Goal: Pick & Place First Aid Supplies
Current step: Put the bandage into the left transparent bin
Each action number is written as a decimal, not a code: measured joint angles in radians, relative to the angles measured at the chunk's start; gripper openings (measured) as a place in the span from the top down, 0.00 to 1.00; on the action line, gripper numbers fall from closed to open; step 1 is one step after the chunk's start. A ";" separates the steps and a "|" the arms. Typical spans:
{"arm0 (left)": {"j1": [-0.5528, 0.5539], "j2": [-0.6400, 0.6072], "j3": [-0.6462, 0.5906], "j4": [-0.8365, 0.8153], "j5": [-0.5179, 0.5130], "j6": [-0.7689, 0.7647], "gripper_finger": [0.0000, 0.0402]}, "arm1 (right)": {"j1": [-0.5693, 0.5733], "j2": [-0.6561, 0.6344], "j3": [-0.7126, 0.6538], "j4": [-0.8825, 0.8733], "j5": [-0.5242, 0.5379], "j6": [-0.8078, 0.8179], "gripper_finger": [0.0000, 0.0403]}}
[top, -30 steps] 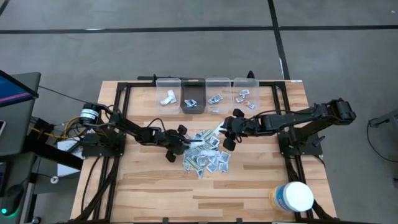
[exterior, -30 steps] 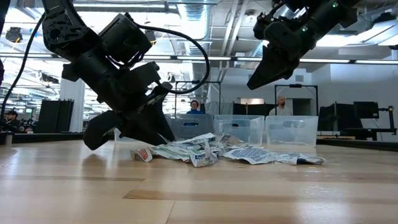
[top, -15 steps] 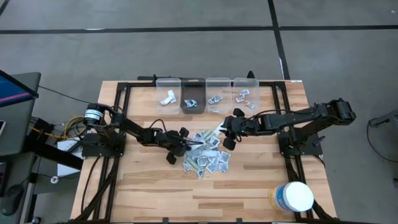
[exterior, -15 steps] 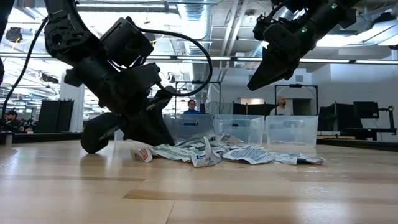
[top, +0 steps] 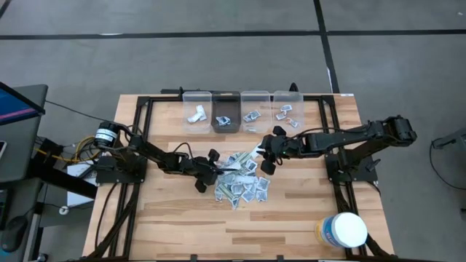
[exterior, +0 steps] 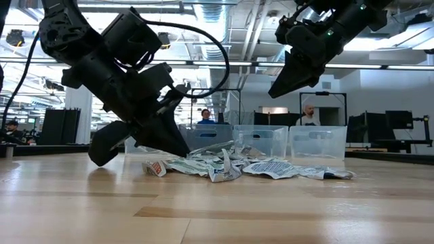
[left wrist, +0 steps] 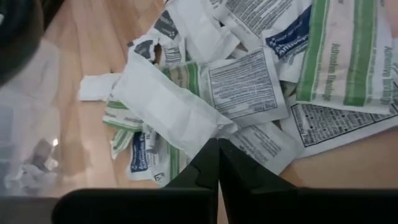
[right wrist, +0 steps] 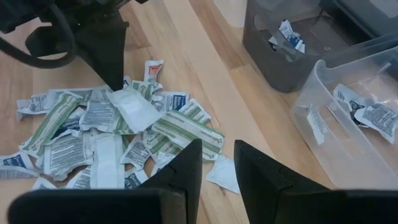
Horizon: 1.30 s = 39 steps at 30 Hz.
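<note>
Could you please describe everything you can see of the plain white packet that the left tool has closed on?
The plain white packet is a flat, unprinted rectangle that looks like creased paper. It lies tilted on top of the pile of printed packets, one corner raised and pinched by the shut left tool. Green-striped and blue-printed packets lie under and beside it on the wooden table.

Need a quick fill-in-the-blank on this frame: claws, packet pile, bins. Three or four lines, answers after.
1. The left claw is ____ on a plain white packet at the pile's edge.
2. The right claw hovers above the pile, holding ____.
3. Behind the pile of packets stand ____ bins in a row.
4. The white tub stands near the table's ____ corner on the right arm's side.

Answers: shut; nothing; four; front
</note>
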 joint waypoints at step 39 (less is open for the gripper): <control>0.416 -0.475 -0.150 -0.021 -0.420 -0.153 0.98 | -0.078 0.000 0.000 0.019 -0.021 0.045 0.78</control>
